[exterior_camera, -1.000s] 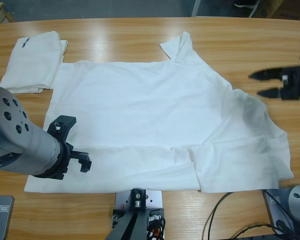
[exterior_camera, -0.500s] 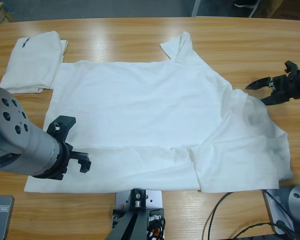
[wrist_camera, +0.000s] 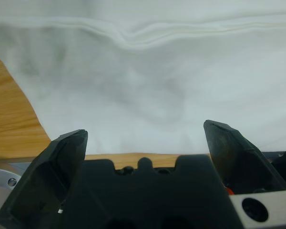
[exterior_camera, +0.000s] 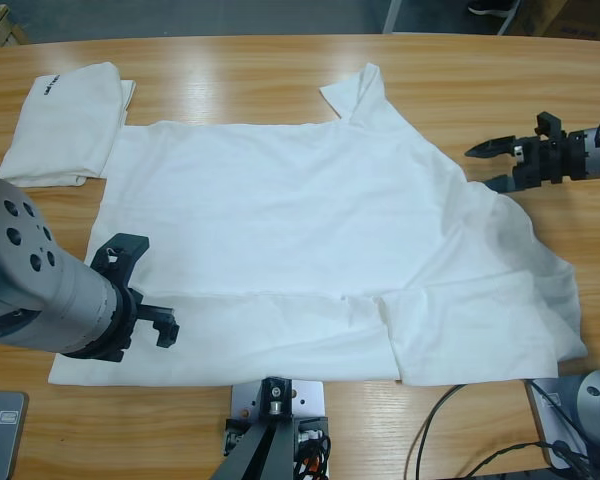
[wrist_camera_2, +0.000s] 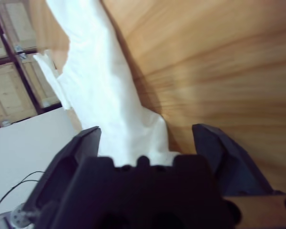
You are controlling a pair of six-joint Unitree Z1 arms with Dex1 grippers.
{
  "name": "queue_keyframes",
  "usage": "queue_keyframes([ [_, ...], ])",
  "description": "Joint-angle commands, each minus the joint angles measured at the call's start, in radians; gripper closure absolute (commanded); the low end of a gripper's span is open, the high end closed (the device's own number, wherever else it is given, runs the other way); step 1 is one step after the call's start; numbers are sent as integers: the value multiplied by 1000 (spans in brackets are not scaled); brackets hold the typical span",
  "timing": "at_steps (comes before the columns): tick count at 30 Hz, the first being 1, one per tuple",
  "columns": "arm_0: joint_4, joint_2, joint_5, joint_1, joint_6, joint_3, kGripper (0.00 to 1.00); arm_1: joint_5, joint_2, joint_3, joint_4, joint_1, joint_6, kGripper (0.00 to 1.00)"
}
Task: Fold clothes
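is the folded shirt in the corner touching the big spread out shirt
Touching. In the high view the folded shirt meets the spread shirt at its lower right corner, with no table wood showing between them there.

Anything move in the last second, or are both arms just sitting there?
The right gripper swung in from the table's right edge toward the spread T-shirt, jaws open, now at its right edge with nothing grasped. The left gripper barely shifted, open over the shirt's lower left. The shirt and the folded T-shirt at the upper left lie as before.
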Motion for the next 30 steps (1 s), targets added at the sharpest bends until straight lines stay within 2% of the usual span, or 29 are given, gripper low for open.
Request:
queue_keyframes([
  [1, 11, -14, -9, -10, -2, 29, 55, 152, 91, 17, -53, -10, 69, 216],
  [6, 11, -19, -9, -10, -2, 37, 55, 190, 83, 27, -28, -3, 69, 216],
  [12, 10, -18, -9, -10, -3, 37, 55, 289, 45, 30, -8, 92, 97, 216],
  [16, 8, -15, -9, -10, -6, 36, 55, 337, 52, 31, 23, 202, 111, 216],
  [22, 8, -19, -9, -13, -11, 48, 55, 363, -17, 39, 24, 293, 91, 216],
  [30, 7, -25, -7, -15, -11, 49, 55, 407, 56, 26, 39, 520, 99, 216],
])
